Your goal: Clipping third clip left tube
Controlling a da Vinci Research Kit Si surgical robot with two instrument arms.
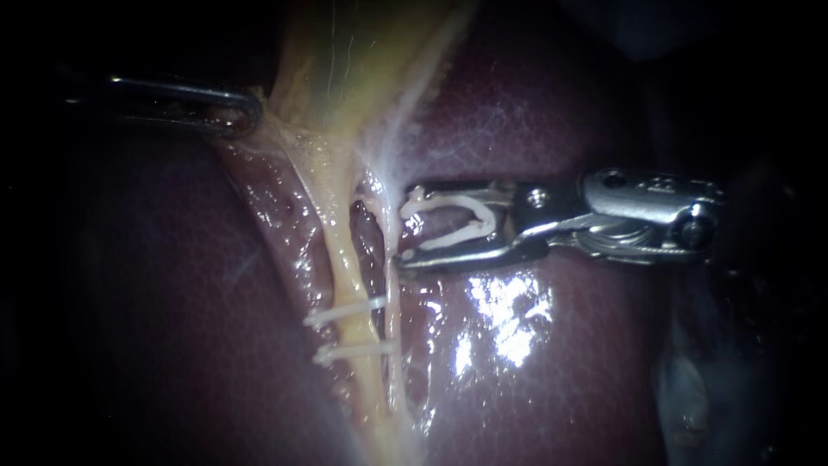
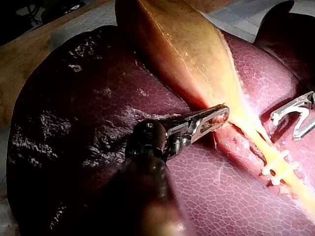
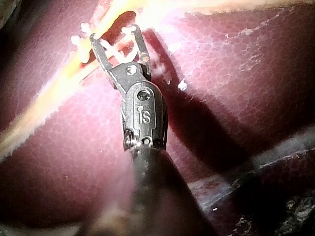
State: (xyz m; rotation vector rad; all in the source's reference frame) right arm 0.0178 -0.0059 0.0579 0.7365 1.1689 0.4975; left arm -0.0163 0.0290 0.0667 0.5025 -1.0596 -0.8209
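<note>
A brown desk (image 2: 27,56) shows beyond the liver (image 2: 88,123) in the left wrist view. A pale sheet (image 2: 74,27) lies on the desk and runs behind the liver's far edge.

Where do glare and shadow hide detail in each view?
Endoscope view: glare on the liver below the right instrument, whose jaws hold a clip. Left wrist view: the left instrument has a dark shaft. Right wrist view: the right instrument's shadow crosses the liver.

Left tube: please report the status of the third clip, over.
Left instrument shut on gallbladder. Right instrument holds open clip beside left tube, not around it. Two clips on tube. Thin strand lies between.
</note>
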